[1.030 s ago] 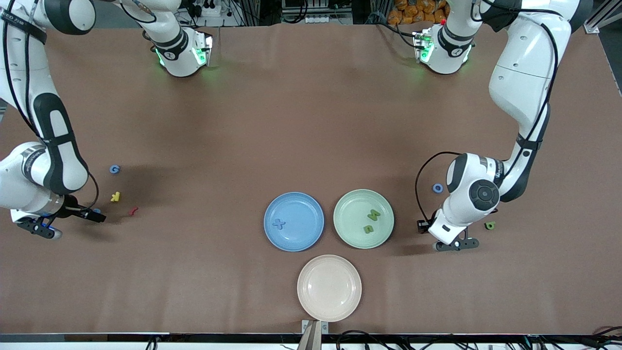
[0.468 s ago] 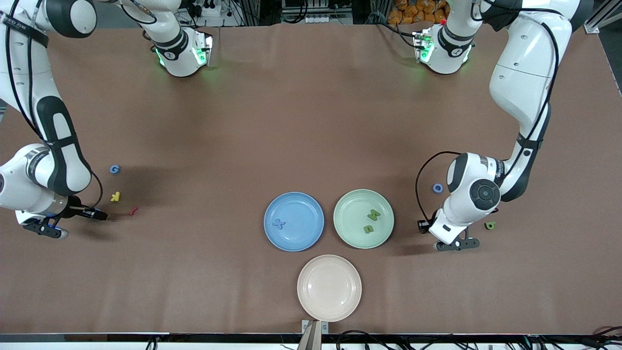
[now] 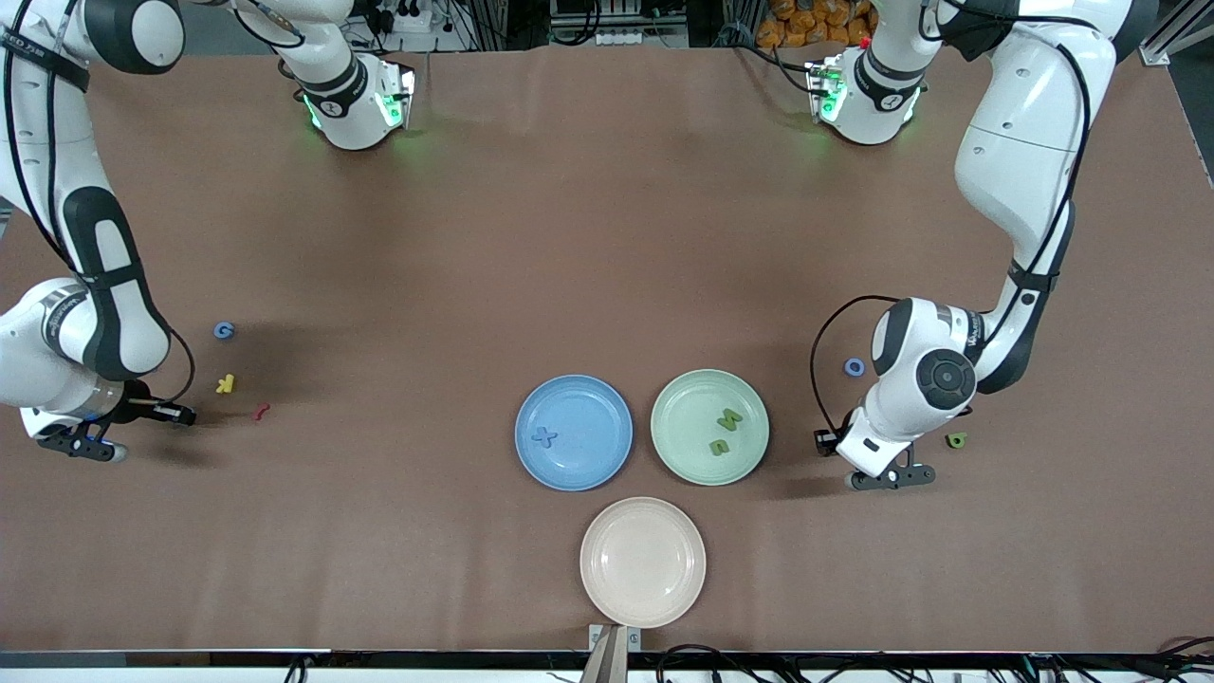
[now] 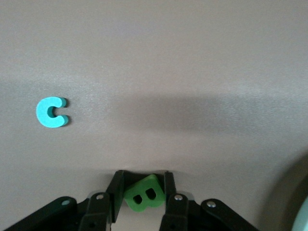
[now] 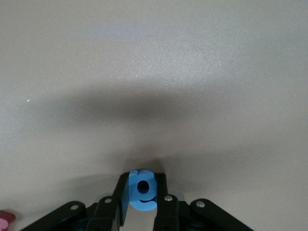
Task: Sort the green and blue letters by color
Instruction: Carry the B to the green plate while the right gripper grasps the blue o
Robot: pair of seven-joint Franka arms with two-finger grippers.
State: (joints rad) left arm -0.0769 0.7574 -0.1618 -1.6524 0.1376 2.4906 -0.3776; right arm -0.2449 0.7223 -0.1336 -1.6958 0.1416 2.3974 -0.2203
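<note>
green letter (image 4: 144, 195) B, blue letter (image 4: 51, 112) C

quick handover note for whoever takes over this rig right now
Left tool: shut on a green letter B, low by the green plate.
Right tool: shut on a blue letter at its end of the table.
Done: blue X in blue plate; two green letters in the green plate.
Left: both held letters, blue G, blue O, green letter.
</note>
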